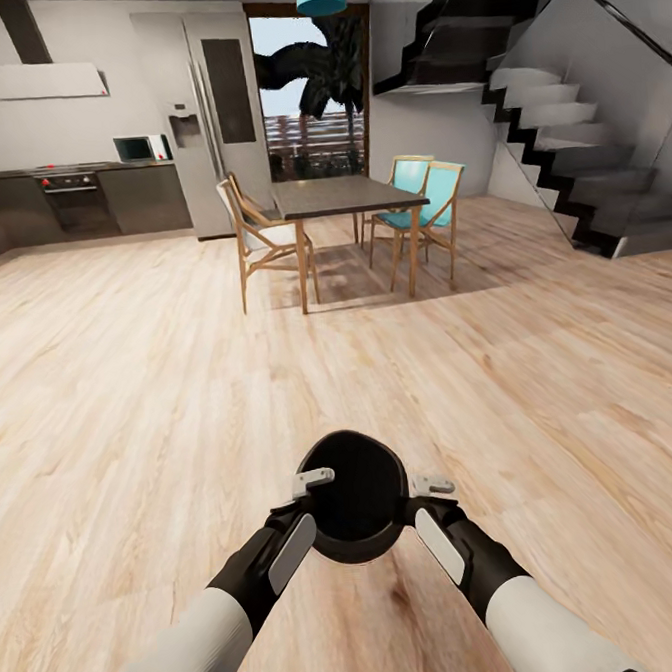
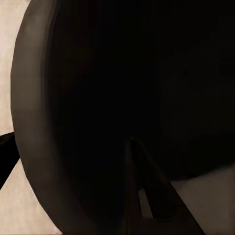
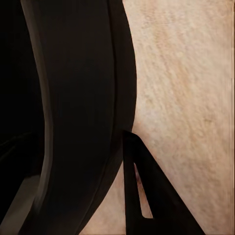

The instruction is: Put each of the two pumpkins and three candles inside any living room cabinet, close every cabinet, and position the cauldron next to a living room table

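My left gripper (image 1: 309, 490) and my right gripper (image 1: 424, 492) each clamp one side of the rim of the small round black wide-mouthed cauldron (image 1: 353, 495), one finger inside the mouth and one outside. In the left wrist view the cauldron's dark inner wall (image 2: 98, 107) sits against a finger (image 2: 147, 196); in the right wrist view the rim (image 3: 83, 112) runs past a finger (image 3: 139, 191) on its outside. The pot hangs between my forearms above the pale wooden plank floor (image 1: 129, 391), well apart from everything else. I judge the step in hand to be carrying the cauldron toward a table. Ahead stands a dark-topped wooden dining table (image 1: 341, 195) with pale wood and turquoise chairs (image 1: 423, 215). Next I need to drive on, holding both grips steady, and lower the pot beside a living-room table.
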Tool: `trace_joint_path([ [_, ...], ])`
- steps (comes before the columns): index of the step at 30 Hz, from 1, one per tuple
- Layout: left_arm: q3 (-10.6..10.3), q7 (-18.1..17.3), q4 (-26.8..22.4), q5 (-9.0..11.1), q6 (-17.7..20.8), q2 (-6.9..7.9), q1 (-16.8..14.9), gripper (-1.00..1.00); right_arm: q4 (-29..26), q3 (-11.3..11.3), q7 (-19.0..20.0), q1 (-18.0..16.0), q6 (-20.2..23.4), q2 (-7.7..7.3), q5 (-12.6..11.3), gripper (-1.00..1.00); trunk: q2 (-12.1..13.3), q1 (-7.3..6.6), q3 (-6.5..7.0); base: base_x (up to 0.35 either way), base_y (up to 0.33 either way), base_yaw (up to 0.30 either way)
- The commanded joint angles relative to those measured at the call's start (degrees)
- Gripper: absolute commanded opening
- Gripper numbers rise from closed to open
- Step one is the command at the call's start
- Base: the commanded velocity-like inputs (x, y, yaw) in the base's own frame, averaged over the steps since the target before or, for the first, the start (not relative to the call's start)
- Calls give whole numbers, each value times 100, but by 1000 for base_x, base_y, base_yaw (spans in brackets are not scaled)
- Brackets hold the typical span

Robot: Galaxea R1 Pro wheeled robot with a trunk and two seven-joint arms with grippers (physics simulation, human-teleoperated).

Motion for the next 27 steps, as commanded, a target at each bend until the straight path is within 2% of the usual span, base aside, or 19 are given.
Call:
trace_joint_path([
  [1,-19,38,-7,77,3,0,-2,-100,-51,30,-31,-6,-22,0,-166,-100,-3,1,-5,312,0,-274],
  [9,-19,38,-7,77,3,0,-2,-100,-51,30,-31,-4,-22,0,-169,-100,-3,1,-5,281,0,-274],
  [23,-19,38,-7,77,3,0,-2,-100,-43,30,-31,-5,-22,0,-171,-100,-3,1,-5,8,0,-274],
  [27,-19,38,-7,77,3,0,-3,-100,-43,30,-31,-6,-22,1,-169,-100,-3,1,-5,-151,0,-275],
])
